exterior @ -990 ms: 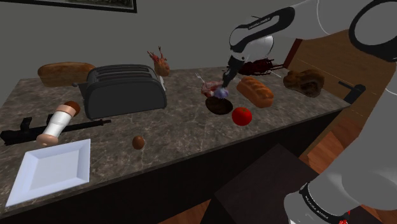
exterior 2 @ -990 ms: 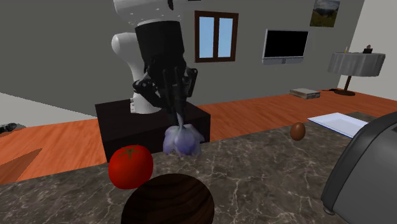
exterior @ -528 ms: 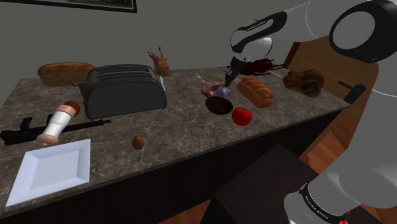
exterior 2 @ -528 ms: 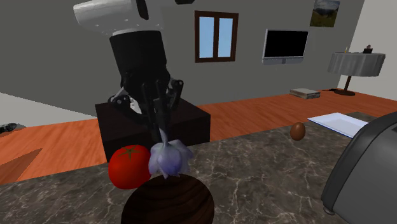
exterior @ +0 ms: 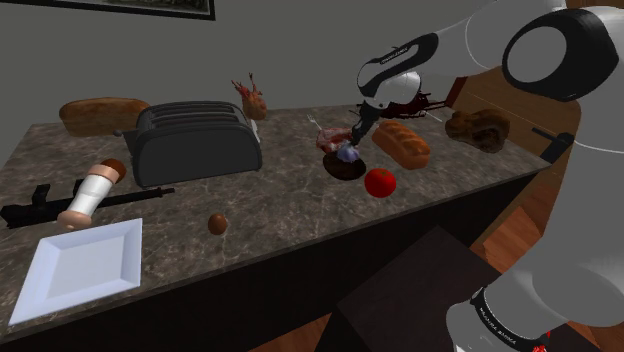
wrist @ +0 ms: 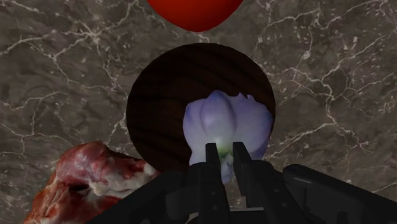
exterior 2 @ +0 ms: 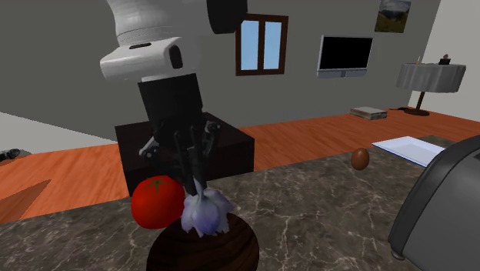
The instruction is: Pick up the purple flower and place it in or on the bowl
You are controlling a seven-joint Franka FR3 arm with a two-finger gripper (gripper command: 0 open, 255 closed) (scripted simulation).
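Note:
A pale purple flower [wrist: 227,124] hangs head down from my gripper [wrist: 222,154], whose black fingers are shut on its stem. Right under it sits the dark wooden bowl [wrist: 170,102], and the bloom covers the bowl's side nearest the fingers. In the second exterior view the flower [exterior 2: 205,213] overlaps the bowl's [exterior 2: 231,249] far rim below the gripper [exterior 2: 195,171]; I cannot tell whether they touch. From the shoulder view the flower [exterior: 347,152] sits just over the bowl [exterior: 345,168] on the marble counter, with the gripper [exterior: 355,133] above.
A red tomato [exterior: 379,182] lies beside the bowl, and raw meat [wrist: 83,181] lies close on its other side. A bread loaf [exterior: 401,143], a toaster [exterior: 196,141], a brown egg [exterior: 217,223], a white plate [exterior: 78,265] and a bottle [exterior: 88,195] share the counter.
The gripper lowered the flower toward the bowl's rim. The grip stayed the same.

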